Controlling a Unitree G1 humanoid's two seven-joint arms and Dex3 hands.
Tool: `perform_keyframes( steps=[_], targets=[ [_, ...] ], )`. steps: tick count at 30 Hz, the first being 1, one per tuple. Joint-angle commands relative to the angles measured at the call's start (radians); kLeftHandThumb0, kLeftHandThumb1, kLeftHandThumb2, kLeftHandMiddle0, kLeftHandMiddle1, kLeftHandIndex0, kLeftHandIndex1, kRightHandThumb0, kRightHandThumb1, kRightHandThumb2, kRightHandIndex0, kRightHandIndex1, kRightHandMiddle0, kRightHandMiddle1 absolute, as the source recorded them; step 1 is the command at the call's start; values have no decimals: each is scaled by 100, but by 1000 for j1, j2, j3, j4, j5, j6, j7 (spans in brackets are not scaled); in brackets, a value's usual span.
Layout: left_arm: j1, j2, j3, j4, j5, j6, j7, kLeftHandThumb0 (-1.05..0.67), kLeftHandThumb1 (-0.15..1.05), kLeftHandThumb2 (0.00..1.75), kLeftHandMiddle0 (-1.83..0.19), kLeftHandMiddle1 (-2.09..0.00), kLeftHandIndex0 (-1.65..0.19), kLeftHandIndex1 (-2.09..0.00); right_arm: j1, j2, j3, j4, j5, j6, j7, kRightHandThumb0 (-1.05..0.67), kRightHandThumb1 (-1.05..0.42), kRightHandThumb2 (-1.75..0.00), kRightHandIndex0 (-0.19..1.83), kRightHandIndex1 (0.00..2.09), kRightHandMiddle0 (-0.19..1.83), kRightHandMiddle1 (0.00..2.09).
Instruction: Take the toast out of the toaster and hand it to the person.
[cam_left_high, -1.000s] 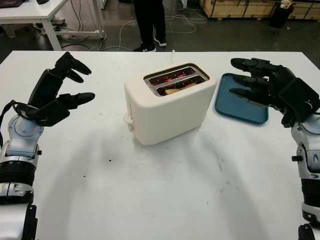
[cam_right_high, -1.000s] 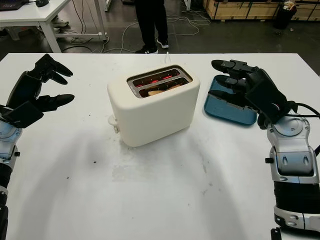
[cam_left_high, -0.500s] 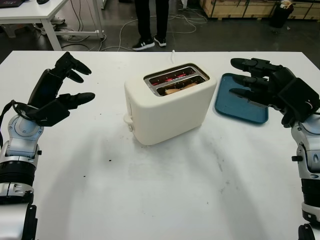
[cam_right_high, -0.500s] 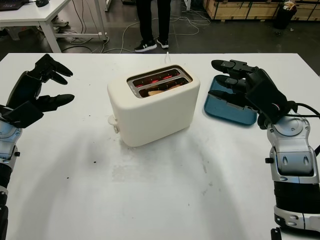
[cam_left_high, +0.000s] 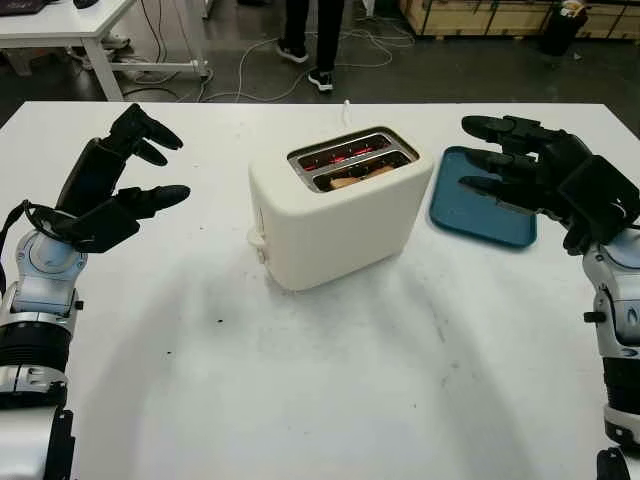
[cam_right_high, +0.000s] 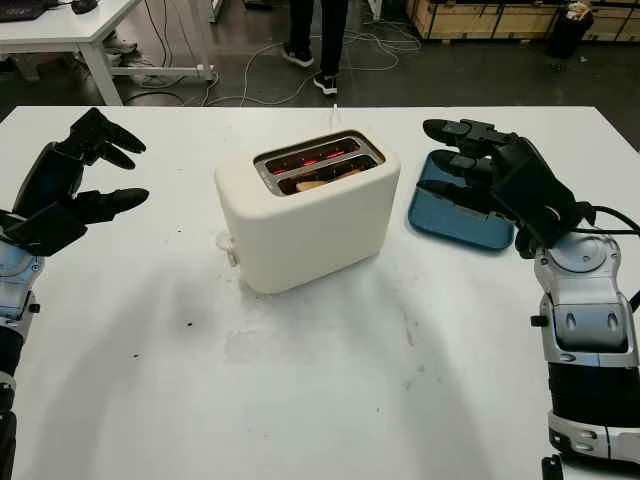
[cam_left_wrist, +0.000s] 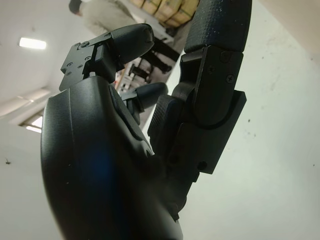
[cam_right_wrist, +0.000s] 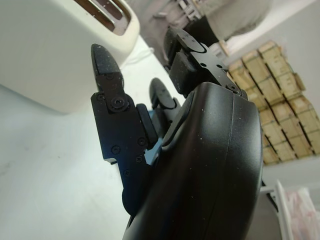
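hands raised, empty and unclenched: left hand (cam_left_high: 115, 190) beside toaster (cam_left_high: 340, 205), right hand (cam_left_high: 540, 180) seemingly above tray (cam_left_high: 470, 215).

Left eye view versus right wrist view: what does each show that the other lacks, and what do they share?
Left eye view extras: the open left hand over the table's left side, toast in the toaster's near slot, a person's legs beyond the table. Right wrist view extra: the toaster wall facing the right hand. Shared: toaster, open right hand over the tray, table.
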Motion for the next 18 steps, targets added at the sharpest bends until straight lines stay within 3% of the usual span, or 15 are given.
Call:
perform_keyframes(
  steps=[1, 18],
  targets=[
    [-19, 5, 0, 3, 1, -9, 3, -105, 92, 17, -7, -163, -8, -152, -6, -2, -7, -16, 10, 11, -1, -33, -88, 0, 55, 1, 52, 0],
    [-15, 8, 0, -3, 5, -8, 7, -105, 92, 18, -7, -163, -7, -153, -9, -5, -10, -13, 11, 4, 3, -34, -88, 0, 55, 0, 52, 0]
  ],
)
